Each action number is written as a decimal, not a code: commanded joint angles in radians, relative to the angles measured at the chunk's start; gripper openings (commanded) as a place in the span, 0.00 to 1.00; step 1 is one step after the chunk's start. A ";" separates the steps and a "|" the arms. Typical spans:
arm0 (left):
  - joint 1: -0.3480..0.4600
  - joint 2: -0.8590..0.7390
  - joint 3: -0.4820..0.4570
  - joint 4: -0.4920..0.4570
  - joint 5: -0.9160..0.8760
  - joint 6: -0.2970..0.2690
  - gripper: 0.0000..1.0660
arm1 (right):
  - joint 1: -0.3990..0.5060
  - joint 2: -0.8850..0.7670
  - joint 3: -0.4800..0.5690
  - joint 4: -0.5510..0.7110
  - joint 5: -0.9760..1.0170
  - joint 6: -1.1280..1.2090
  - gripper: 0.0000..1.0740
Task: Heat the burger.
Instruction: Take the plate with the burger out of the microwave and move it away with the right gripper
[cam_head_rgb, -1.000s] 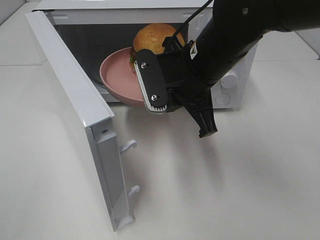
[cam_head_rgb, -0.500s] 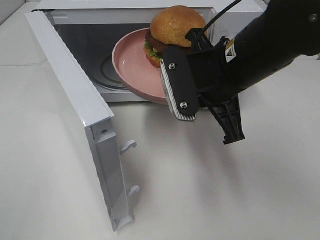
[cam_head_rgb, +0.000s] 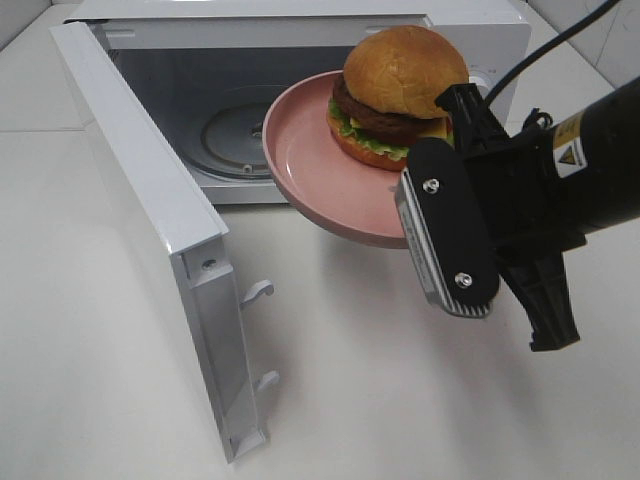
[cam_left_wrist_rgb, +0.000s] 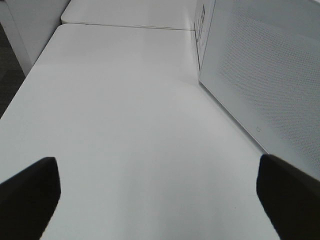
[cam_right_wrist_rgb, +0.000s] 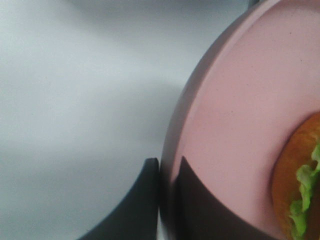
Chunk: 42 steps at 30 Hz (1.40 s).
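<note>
The burger (cam_head_rgb: 400, 85), a brown bun with patty and lettuce, sits on a pink plate (cam_head_rgb: 310, 160). The plate hangs tilted in the air in front of the open white microwave (cam_head_rgb: 300, 20), toward its right side. My right gripper (cam_head_rgb: 420, 228) is shut on the plate's near rim; the right wrist view shows its dark fingers (cam_right_wrist_rgb: 145, 205) pinching the rim of the plate (cam_right_wrist_rgb: 235, 125), with the burger (cam_right_wrist_rgb: 300, 190) at the edge. My left gripper (cam_left_wrist_rgb: 157, 200) stands wide open over bare table with nothing between its fingers. It does not show in the exterior view.
The microwave door (cam_head_rgb: 150, 200) swings out far to the left, its latch hooks pointing at the table's middle. Inside, the glass turntable (cam_head_rgb: 235, 130) lies bare. The left wrist view has the door's perforated panel (cam_left_wrist_rgb: 260, 75) close by.
The right arm has drawn the plate with the burger out of the microwave cavity, to the right and toward the front. The left gripper has stayed open.
</note>
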 joint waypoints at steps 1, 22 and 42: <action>-0.005 -0.004 0.003 -0.002 -0.007 -0.008 0.94 | -0.005 -0.052 0.017 -0.035 -0.041 0.001 0.00; -0.005 -0.004 0.003 -0.002 -0.007 -0.008 0.94 | -0.006 -0.300 0.210 -0.280 0.221 0.496 0.00; -0.005 -0.004 0.003 -0.002 -0.007 -0.008 0.94 | -0.008 -0.212 0.210 -0.695 0.390 1.314 0.00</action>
